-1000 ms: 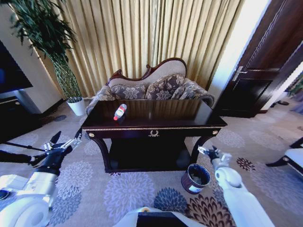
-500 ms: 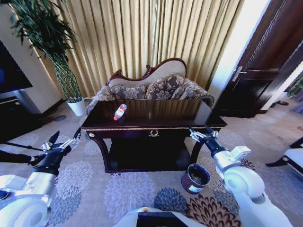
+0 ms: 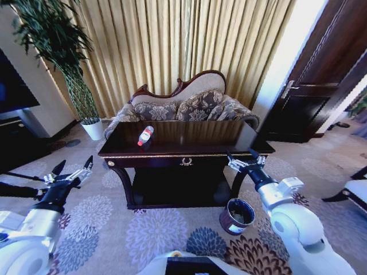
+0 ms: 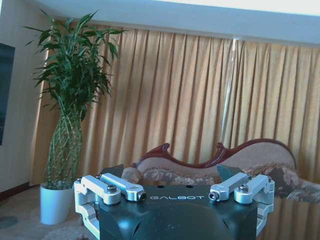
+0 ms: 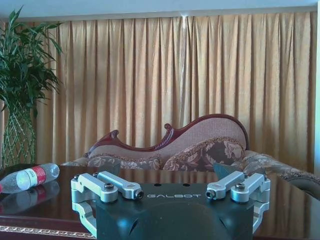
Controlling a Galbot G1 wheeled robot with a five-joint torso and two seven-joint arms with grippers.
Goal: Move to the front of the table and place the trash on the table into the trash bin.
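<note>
The dark glossy table (image 3: pixel 189 150) stands straight ahead on the patterned carpet. The trash I can see is a clear plastic bottle (image 3: pixel 145 135) with a red label, lying on its side at the table's back left; the right wrist view shows this bottle (image 5: pixel 30 177) on the tabletop (image 5: pixel 55 212). The small dark trash bin (image 3: pixel 236 216) stands on the floor by the table's front right leg. My right gripper (image 3: pixel 241 157) hovers open at the table's front right edge, above the bin. My left gripper (image 3: pixel 73 167) hangs open left of the table, holding nothing.
A patterned sofa (image 3: pixel 183 106) sits right behind the table against gold curtains. A tall plant in a white pot (image 3: pixel 92 128) stands back left, beside a dark cabinet (image 3: pixel 14 140). A dark door (image 3: pixel 321 86) is at the right, and a chair (image 3: pixel 352 192) at the right edge.
My right arm rose from beside the bin to the table's front right edge, then settled there. My left gripper drifted slightly outward to the left. The bottle and bin stayed put.
</note>
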